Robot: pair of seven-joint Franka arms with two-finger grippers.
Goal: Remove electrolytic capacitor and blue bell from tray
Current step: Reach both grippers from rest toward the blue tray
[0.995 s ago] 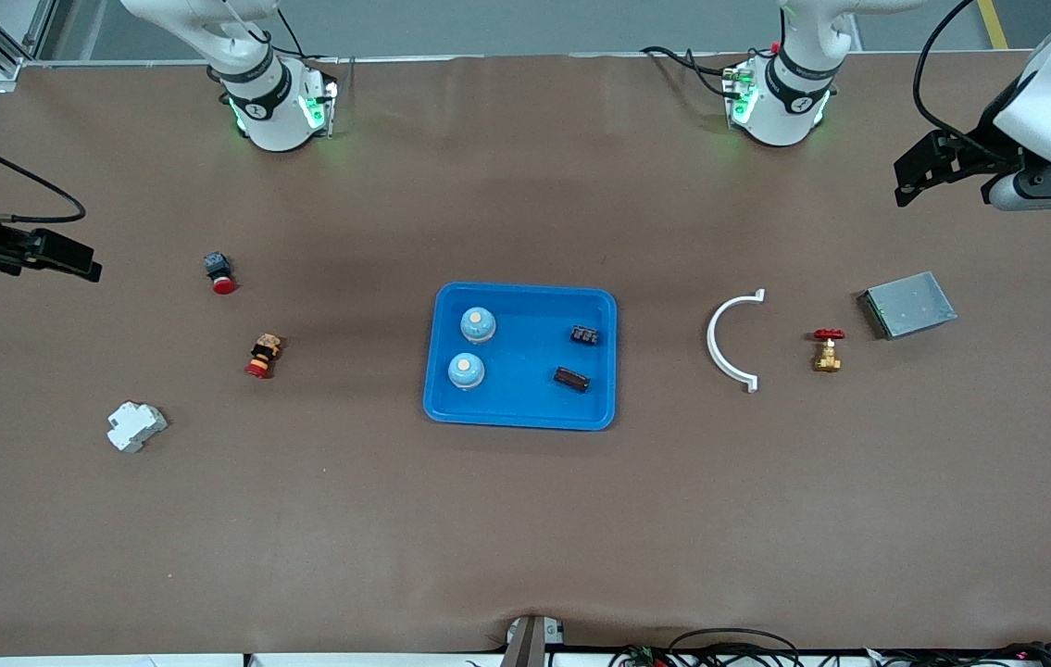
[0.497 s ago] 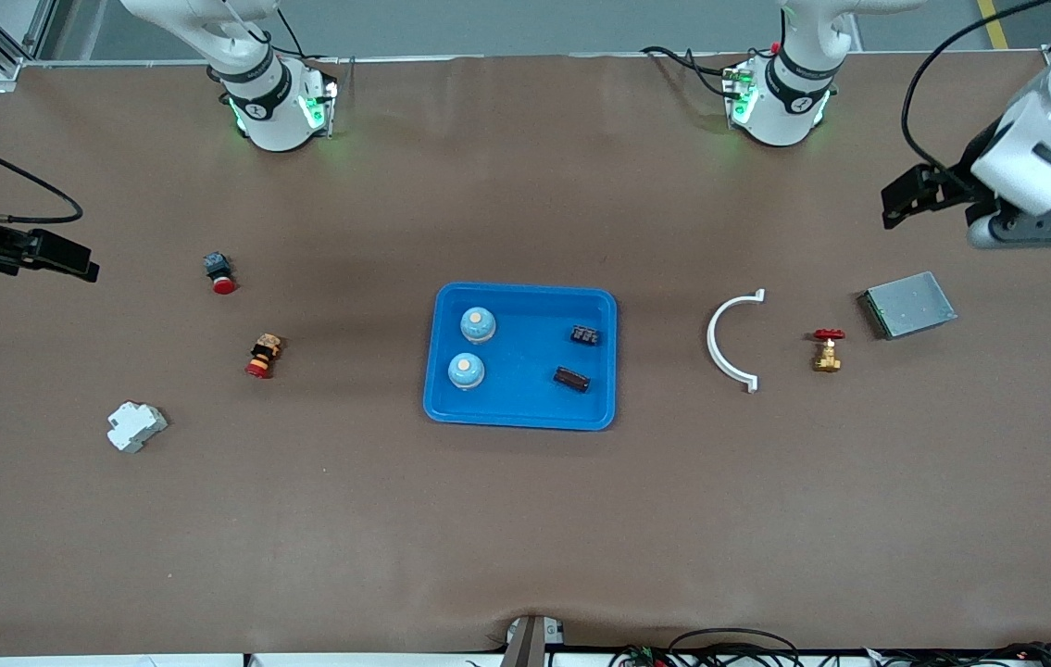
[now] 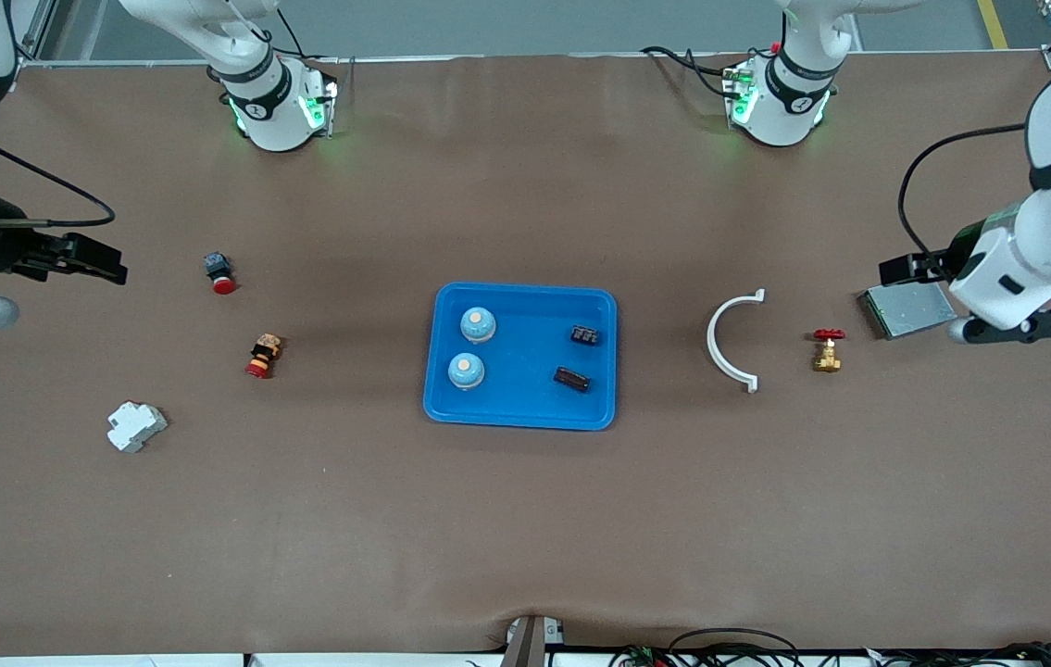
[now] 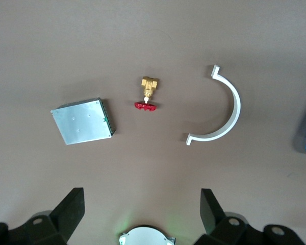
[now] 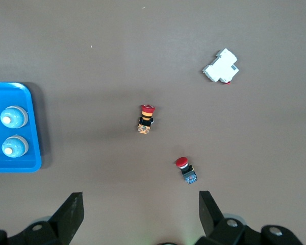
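We see the left gripper with its fingers spread wide and nothing between them. It hangs over the left arm's end of the table, above a grey metal box. Below it in the left wrist view lie that box, a brass valve with a red handwheel, and a white half-ring clamp, each apart from the others.

The right gripper is likewise wide open and empty, its fingers framing bare table. It hangs over the right arm's end of the table. Under it we find two red push buttons and a white breaker, all apart.

The blue tray sits mid-table between the arms. In it stand two blue bells, side by side toward the right arm's end, and two dark capacitors toward the left arm's end. In each pair, one lies nearer the front camera than the other. Neither gripper touches anything.
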